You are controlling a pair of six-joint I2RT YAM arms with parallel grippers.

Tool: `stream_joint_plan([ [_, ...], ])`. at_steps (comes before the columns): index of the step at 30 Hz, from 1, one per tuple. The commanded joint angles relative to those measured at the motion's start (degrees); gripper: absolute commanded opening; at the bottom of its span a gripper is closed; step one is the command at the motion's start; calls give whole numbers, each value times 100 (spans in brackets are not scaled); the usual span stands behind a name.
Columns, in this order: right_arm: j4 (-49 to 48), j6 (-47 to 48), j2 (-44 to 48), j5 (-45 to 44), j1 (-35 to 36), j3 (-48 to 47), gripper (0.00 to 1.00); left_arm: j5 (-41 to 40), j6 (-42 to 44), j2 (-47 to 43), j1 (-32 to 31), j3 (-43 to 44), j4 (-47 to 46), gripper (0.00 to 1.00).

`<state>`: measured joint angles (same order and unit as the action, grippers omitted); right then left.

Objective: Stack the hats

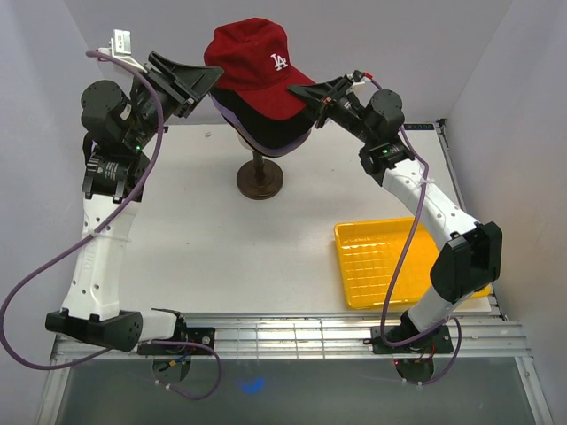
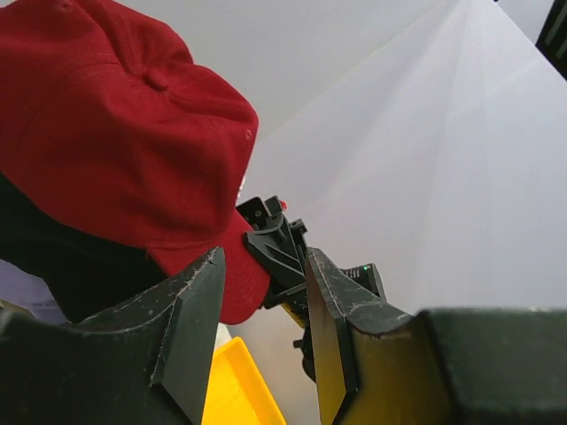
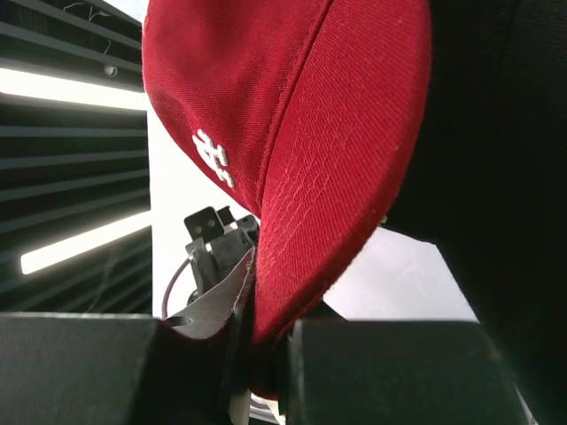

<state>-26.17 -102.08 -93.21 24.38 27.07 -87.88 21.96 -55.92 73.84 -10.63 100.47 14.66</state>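
White walls, pale table [image 1: 221, 257]. A dark stand [image 1: 260, 180] at back centre carries the pile of hats.

- Red cap [image 1: 252, 57] is on top, over a black cap [image 1: 270, 124]. A lavender edge [image 1: 276, 152] shows at the bottom.
- Right gripper [image 1: 317, 96] is clamped on the red cap's brim. Its wrist view shows the fabric pinched between the fingers.
- Left gripper [image 1: 205, 81] has its fingers apart, just beside the back of the crown and gripping nothing.
- Yellow tray [image 1: 390, 266] lies well apart, front right.

Step, as I judge it: seating the red cap as the last of the stack.

Next move likely calls for the right fingers to release the brim and back away level, so the cap isn't dragged askew. The left could steady the crown.

Hard to tell:
- How many caps lie beneath.
- What they rest on, since the form is covered.
- Whether the red cap is fully down.
- Whether the left fingers touch the fabric.
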Motion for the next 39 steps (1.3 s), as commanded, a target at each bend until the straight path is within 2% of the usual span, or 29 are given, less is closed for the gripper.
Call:
stream_joint_plan([
  [1, -511, -110, 286, 111, -44, 139, 8, 46, 90, 95, 88, 306, 11, 52],
  [6, -529, -66, 277, 163, -53, 359, 8, 177, 11, 543, 315, 860, 90, 52],
  [16, -494, 48, 251, 339, -88, 658, 8, 520, -472, 1712, 641, 1853, -735, 52],
  [23, -634, 40, 224, 383, -88, 956, 8, 740, -587, 2327, 685, 1915, -1140, 51],
  [28, -714, 48, 163, 392, -88, 1009, 8, 599, -437, 2459, 703, 1669, -1342, 51],
  [39, -705, 83, 110, 374, -88, 1149, 8, 300, -244, 2758, 712, 1643, -1131, 48],
])
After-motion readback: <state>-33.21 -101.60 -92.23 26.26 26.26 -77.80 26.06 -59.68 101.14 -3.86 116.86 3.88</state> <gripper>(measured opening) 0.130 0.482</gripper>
